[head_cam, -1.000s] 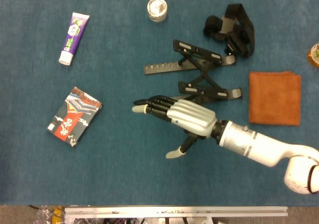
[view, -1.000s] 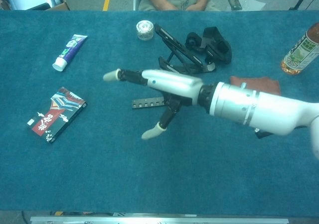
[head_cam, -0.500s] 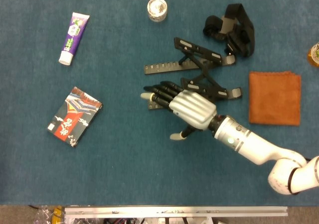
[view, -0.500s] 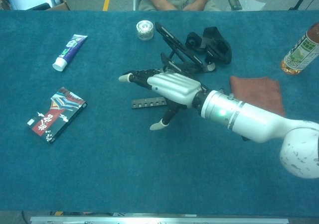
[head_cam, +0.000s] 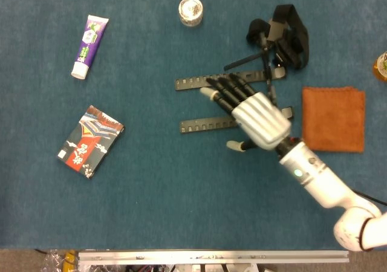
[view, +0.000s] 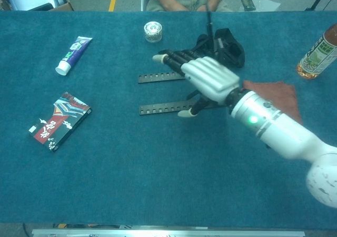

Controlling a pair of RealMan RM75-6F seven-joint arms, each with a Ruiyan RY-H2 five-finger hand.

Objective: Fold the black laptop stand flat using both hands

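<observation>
The black laptop stand lies in the middle of the table. Its two notched bars [head_cam: 205, 125] [view: 160, 77] lie roughly parallel and point left. A thin arm of the stand [head_cam: 247, 60] [view: 209, 23] sticks up at the far side. My right hand [head_cam: 253, 116] [view: 209, 78] lies over the stand's right part with its fingers stretched out and the thumb apart. It is moving over the frame, which hides the middle joint. I cannot make out any grip on the frame. My left hand does not show in either view.
Black strapped gear [head_cam: 284, 33] lies just behind the stand, and an orange cloth [head_cam: 333, 118] lies to its right. A bottle [view: 317, 51] stands far right, a small round tin [head_cam: 190, 10] at the back. A toothpaste tube [head_cam: 89, 38] and a patterned box [head_cam: 91, 141] lie left.
My right hand moved right and away from me over the stand. The stand's crossed frame changed shape: both notched bars now lie side by side and one arm tipped up.
</observation>
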